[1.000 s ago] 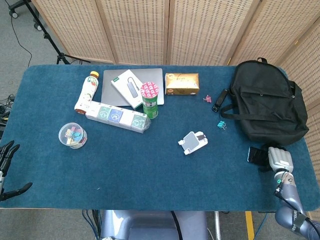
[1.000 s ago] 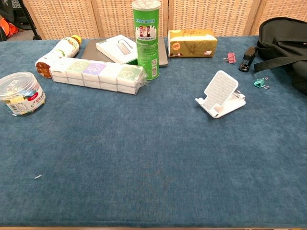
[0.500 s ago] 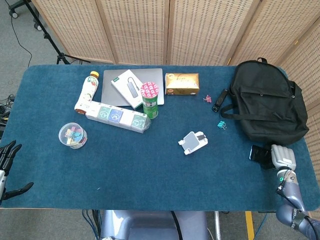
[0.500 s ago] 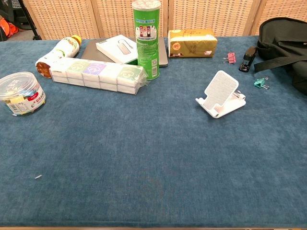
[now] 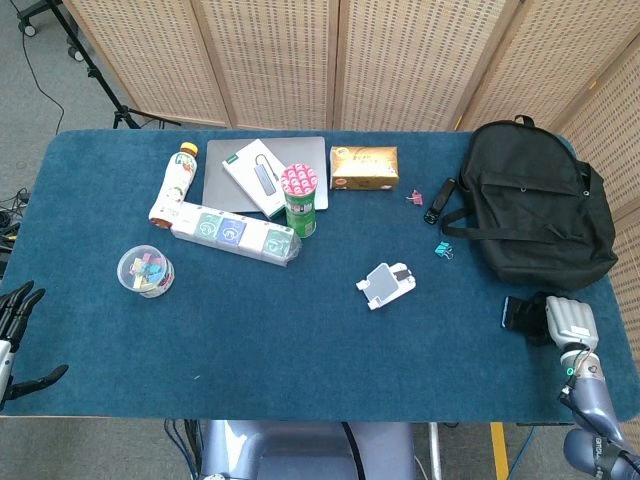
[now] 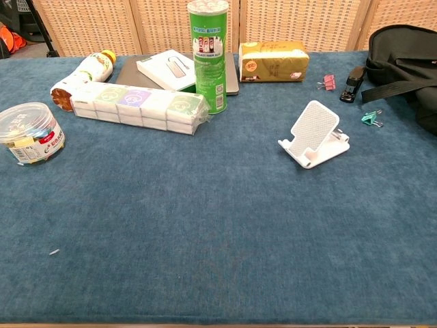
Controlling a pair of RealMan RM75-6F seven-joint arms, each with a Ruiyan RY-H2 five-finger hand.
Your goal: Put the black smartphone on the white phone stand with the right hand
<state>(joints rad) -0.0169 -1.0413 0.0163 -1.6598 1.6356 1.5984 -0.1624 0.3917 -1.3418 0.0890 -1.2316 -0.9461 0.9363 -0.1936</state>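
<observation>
Blue felt table [image 5: 300, 340]: black smartphone [image 5: 520, 313] flat by right hand [image 5: 568, 320], fingers' state unclear; prob. stiff, slick — take by long edges.

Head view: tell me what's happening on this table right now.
The robot's right hand is at the blue table's near right edge, on the black smartphone lying just below the black backpack. Whether it grips the phone is unclear. The white phone stand sits empty mid-table. The left hand hangs open off the left edge.
</observation>
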